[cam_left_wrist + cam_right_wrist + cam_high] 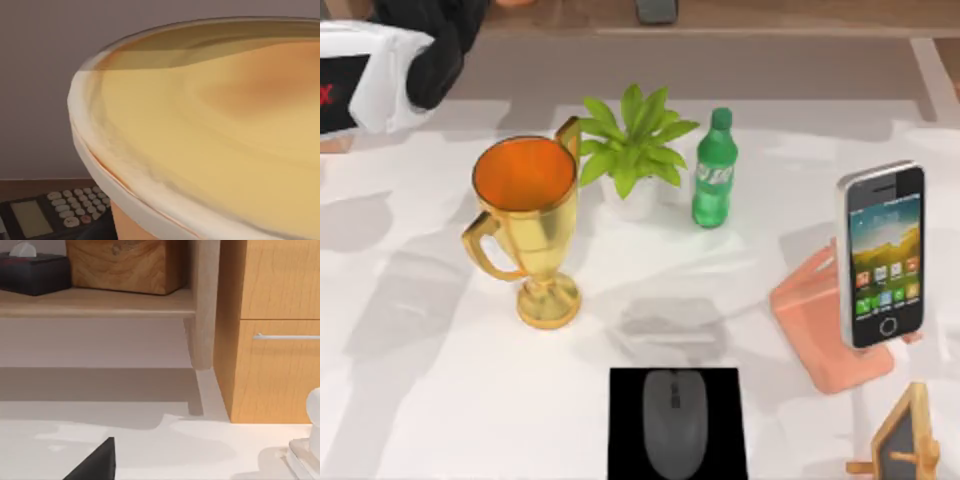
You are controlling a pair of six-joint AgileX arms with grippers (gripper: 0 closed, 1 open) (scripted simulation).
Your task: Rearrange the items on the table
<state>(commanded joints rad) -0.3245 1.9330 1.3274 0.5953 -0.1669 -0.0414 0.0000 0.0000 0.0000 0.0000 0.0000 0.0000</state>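
The grey mouse (673,420) lies on a black pad (625,400) at the front middle of the white table (420,380). The smartphone (884,255), its icon screen lit, leans on a pink stand (815,320) at the right. The left wrist view sits very close to the cream lid (210,135) of the orange cup (127,225); its fingers are hidden there. My left arm (380,70) reaches out past the top view's far left corner.
A gold trophy (527,225) stands left of centre, with a potted plant (635,150) and a green bottle (714,170) behind it. A small wooden easel (905,440) is at the front right. A calculator (55,210) lies below the cup. A wooden cabinet (275,340) is behind the table.
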